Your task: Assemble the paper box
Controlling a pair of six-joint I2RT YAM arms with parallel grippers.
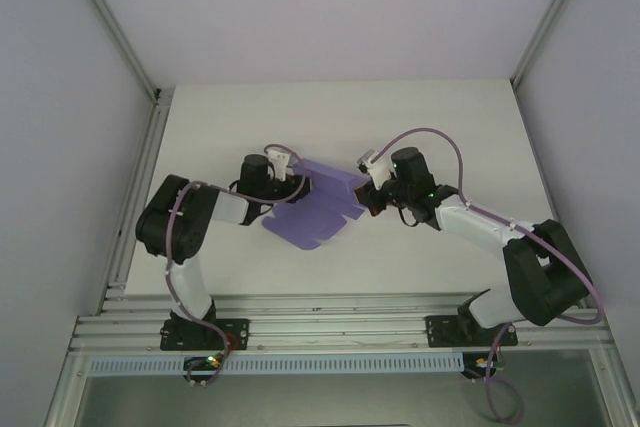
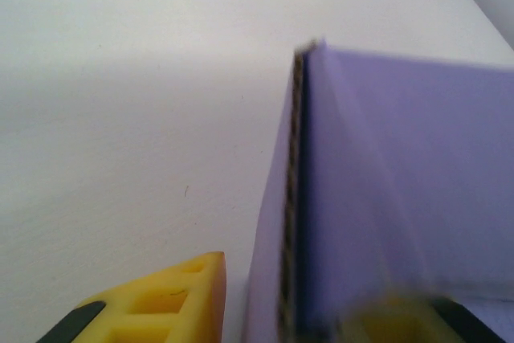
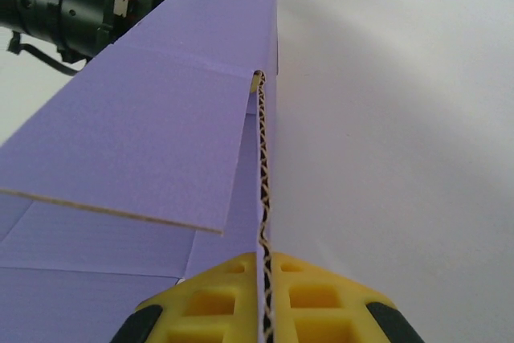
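The paper box [image 1: 315, 209] is a purple corrugated sheet, partly folded, held off the white table between my two arms. My right gripper [image 1: 368, 199] is at its right end. In the right wrist view the yellow fingers [image 3: 217, 303] of my right gripper [image 3: 263, 256] are pressed together on a raised wall of the paper box [image 3: 161, 118]. My left gripper [image 1: 300, 185] is at the sheet's left end. In the left wrist view my left gripper [image 2: 301, 295] straddles a panel edge of the paper box [image 2: 401, 182]. Its near finger [image 2: 185, 295] stands apart from the card, and the other finger is blurred behind it.
The white table [image 1: 400, 127] stretches behind and to both sides of the sheet. An aluminium rail [image 1: 340, 312] runs along the near edge by the arm bases. Frame bars [image 1: 150, 167] and grey walls close in the left and right sides.
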